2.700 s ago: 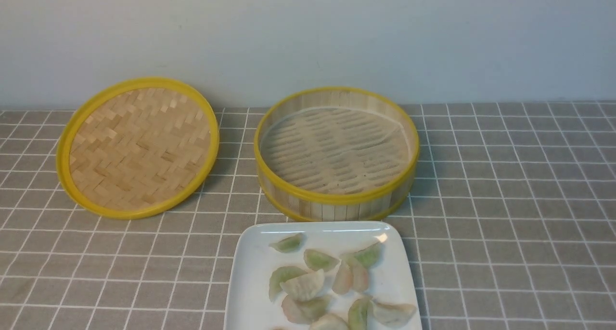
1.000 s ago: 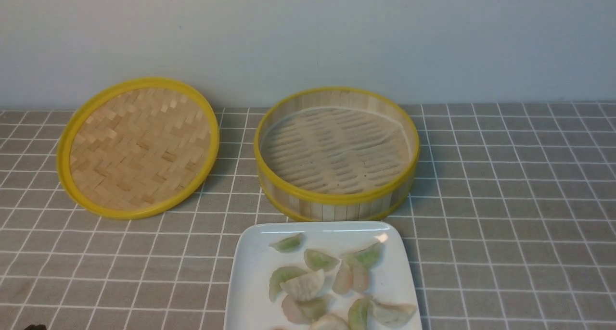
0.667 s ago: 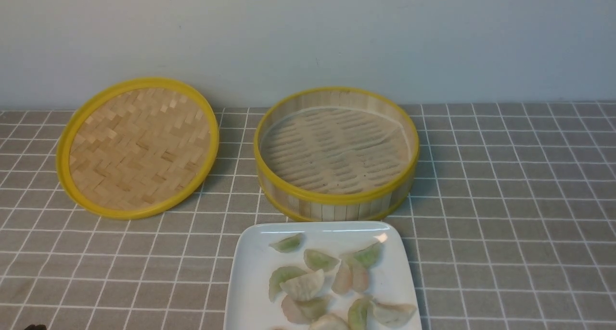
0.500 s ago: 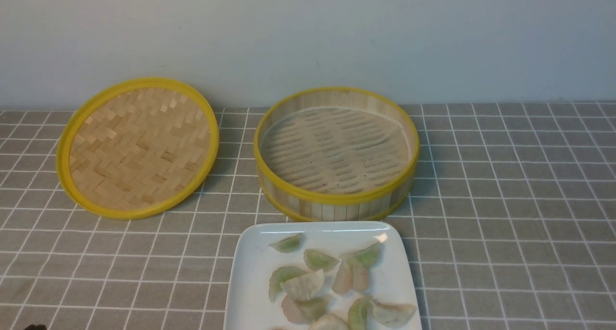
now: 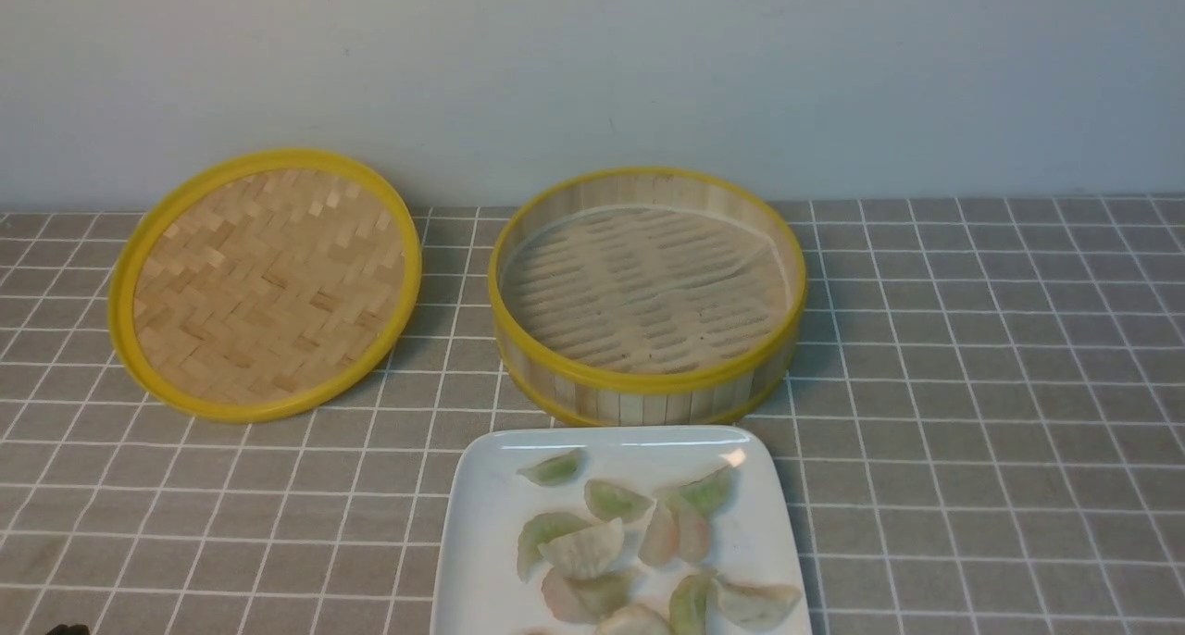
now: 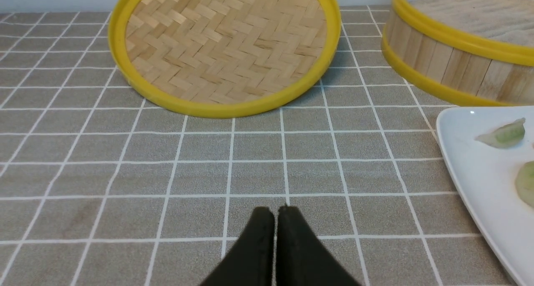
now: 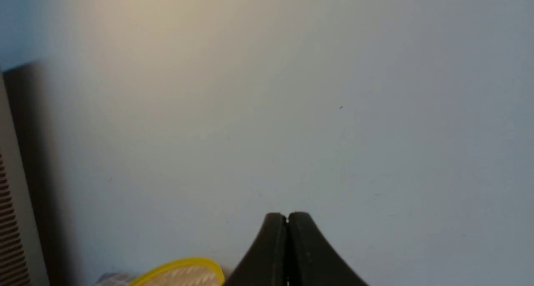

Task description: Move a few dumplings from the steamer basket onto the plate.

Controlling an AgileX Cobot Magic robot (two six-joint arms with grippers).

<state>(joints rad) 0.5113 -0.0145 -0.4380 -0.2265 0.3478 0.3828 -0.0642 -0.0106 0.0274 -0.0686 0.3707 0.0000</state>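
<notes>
The steamer basket [image 5: 648,376] stands at the table's middle back, and I see no dumplings inside it. The white plate [image 5: 481,524] lies just in front of it with several dumplings [image 5: 583,547] on it. In the left wrist view my left gripper [image 6: 275,211] is shut and empty, low over the cloth to the left of the plate [image 6: 471,173], where a green dumpling [image 6: 502,134] and the basket [image 6: 450,61] also show. Only a dark tip [image 5: 65,629] of the left arm shows in the front view. My right gripper [image 7: 287,216] is shut and empty, facing the wall.
The flat woven yellow-rimmed lid [image 5: 264,283] leans at the back left, also seen in the left wrist view [image 6: 225,48] and as a sliver in the right wrist view [image 7: 183,273]. A grey checked cloth [image 5: 972,385] covers the table. A pale wall stands behind.
A dark tip of the left arm has come into the front view's bottom left corner since the earliest frame. Nothing else has moved.
</notes>
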